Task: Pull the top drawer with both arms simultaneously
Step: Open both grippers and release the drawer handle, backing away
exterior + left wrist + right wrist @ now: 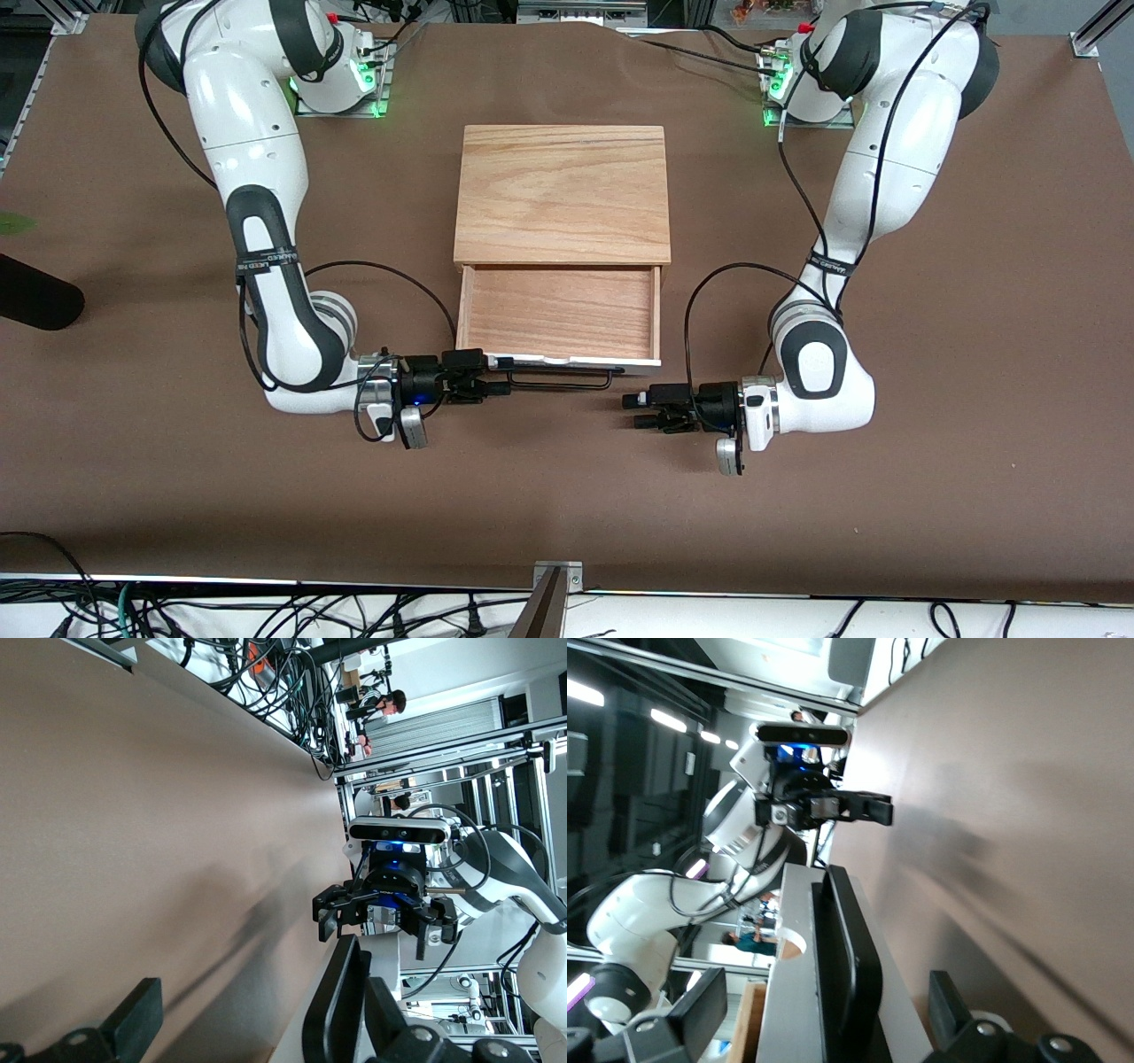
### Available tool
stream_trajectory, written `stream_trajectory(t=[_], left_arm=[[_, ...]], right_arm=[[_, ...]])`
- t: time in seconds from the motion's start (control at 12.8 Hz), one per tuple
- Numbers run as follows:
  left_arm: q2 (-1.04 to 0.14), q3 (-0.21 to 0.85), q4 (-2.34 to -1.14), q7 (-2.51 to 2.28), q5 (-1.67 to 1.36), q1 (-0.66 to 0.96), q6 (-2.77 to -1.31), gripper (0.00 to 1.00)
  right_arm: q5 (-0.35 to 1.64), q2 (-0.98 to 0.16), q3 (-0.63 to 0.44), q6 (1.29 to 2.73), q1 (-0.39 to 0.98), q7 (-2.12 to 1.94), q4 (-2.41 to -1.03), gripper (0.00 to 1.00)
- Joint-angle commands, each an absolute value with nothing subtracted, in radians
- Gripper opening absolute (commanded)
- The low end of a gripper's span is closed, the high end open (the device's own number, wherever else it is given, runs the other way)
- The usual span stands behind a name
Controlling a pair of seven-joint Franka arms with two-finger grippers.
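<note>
Right wrist view gives us white drawer-front [799,992] notch; front view shows shallow wooden drawer [560,312] pulled out toward camera, black wire handle [558,379] lying crosswise. Right gripper [496,378] released astride handle's end; left gripper [631,411] released, just clear of the handle's end.

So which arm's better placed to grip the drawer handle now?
Right. The right gripper is open with the handle between its fingers, at the front of the pulled-out drawer. The left gripper, also open, hangs over the table off the handle.
</note>
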State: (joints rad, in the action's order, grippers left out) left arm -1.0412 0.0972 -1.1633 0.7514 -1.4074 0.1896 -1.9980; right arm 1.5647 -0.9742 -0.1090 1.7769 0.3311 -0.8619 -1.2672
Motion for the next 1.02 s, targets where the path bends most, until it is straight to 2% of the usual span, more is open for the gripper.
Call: stream_trajectory(t=[0.0, 0.23, 0.47, 0.7, 0.94], left_arm=[[-0.977, 0.095, -1.146, 0.599, -1.236, 0.184, -1.997, 1.0], [-0.882, 0.094, -1.154, 0.459, -0.94, 0.16, -1.962, 1.0], [-0.787, 0.094, -1.157, 0.345, -0.636, 0.147, -1.893, 1.0], [-0.677, 0.08, -1.19, 0.33, -0.404, 0.146, -1.836, 1.0], [-0.589, 0.013, -1.212, 0.336, -0.267, 0.137, -1.746, 1.0]], right_arm=[[1.474, -0.939, -0.152, 1.752, 0.33, -0.842, -1.272, 1.0], [1.396, -0.894, -0.205, 1.747, 0.331, -0.818, -1.272, 1.0], [1.202, -0.815, -0.261, 1.746, 0.333, -0.72, -1.272, 1.0], [0.856, -0.692, -0.267, 1.729, 0.333, -0.645, -1.273, 1.0], [0.501, -0.577, -0.268, 1.634, 0.34, -0.531, -1.273, 1.0]])
